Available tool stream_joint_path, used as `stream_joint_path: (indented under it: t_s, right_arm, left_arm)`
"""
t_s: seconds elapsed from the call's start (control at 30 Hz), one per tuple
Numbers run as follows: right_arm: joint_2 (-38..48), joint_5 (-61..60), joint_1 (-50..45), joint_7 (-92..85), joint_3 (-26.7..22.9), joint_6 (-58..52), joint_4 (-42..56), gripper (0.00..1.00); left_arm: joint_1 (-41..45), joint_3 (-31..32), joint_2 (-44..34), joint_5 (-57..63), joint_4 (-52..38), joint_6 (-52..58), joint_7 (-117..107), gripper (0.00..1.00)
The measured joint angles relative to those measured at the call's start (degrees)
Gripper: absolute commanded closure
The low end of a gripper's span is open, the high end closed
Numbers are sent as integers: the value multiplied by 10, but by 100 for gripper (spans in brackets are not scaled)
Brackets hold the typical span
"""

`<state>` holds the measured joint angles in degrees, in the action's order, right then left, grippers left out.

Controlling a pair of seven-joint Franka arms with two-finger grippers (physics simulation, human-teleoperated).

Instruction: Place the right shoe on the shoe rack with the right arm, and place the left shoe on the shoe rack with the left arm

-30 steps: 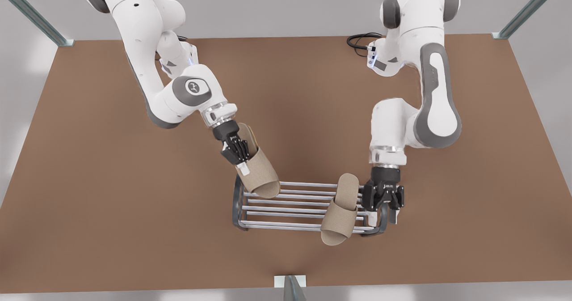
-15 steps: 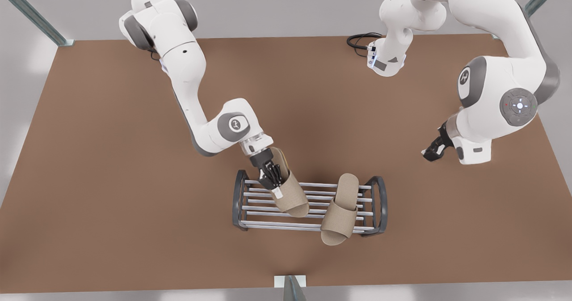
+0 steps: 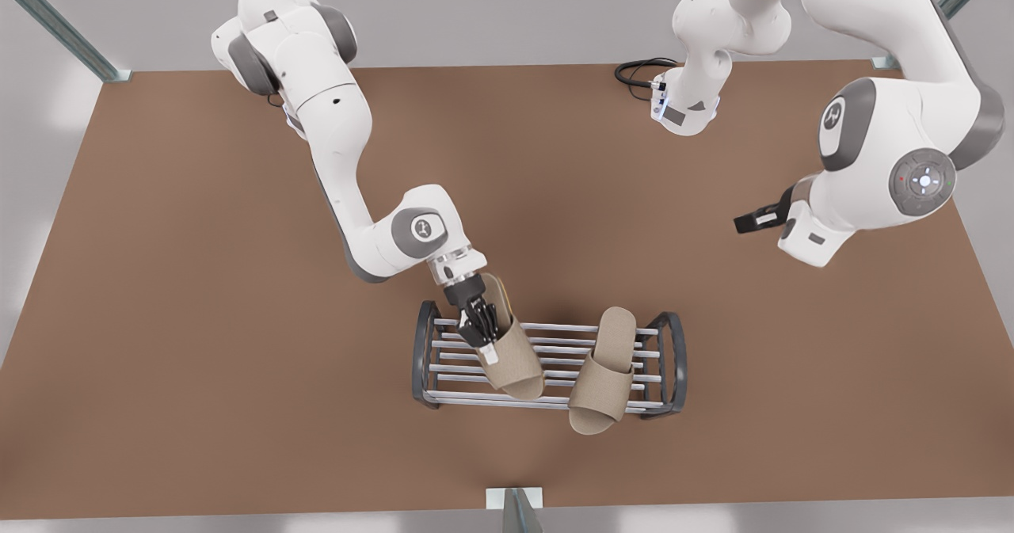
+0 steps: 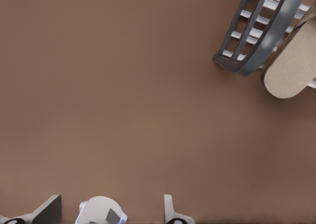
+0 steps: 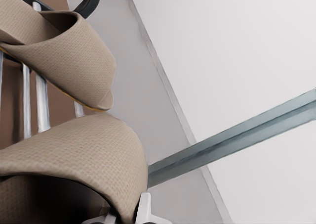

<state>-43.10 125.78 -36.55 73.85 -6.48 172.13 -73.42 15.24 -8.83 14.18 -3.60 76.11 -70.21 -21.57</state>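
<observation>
1. The shoe rack sits mid-table; one slipper rests on its bars, toe overhanging the near rail.
2. The right gripper is clamped on the other slipper, lowering it onto the bars.
3. Risk: released while tilted, it could slide off or bump its neighbour.
4. The left gripper waits well apart; I cannot tell how its fingers stand.

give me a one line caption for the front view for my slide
Right gripper lowers a beige slipper onto the shoe rack beside the already placed slipper; left gripper waits aside.
</observation>
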Motion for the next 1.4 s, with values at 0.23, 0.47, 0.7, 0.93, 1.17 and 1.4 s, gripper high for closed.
stream_joint_path:
  t_s: [0.23,0.47,0.7,0.93,1.17,1.4]
  right_arm:
    - [-14,0,-13,-9,1,-50,3,79]
    - [-23,-1,-14,-20,4,-102,4,0]
    - [-25,1,-14,-21,5,-131,3,0]
    - [-21,0,-14,-29,6,-142,-14,0]
    - [5,-1,-19,-40,12,-144,-62,0]
    - [17,2,-18,-42,12,-148,-72,0]
  left_arm:
    - [2,3,-6,0,1,14,79,0]
    - [2,3,-7,0,1,19,133,0]
    - [2,3,-8,0,2,23,169,0]
    - [2,3,-8,0,2,25,194,0]
    - [2,3,-10,0,1,29,210,0]
    - [2,3,-13,0,1,32,222,0]
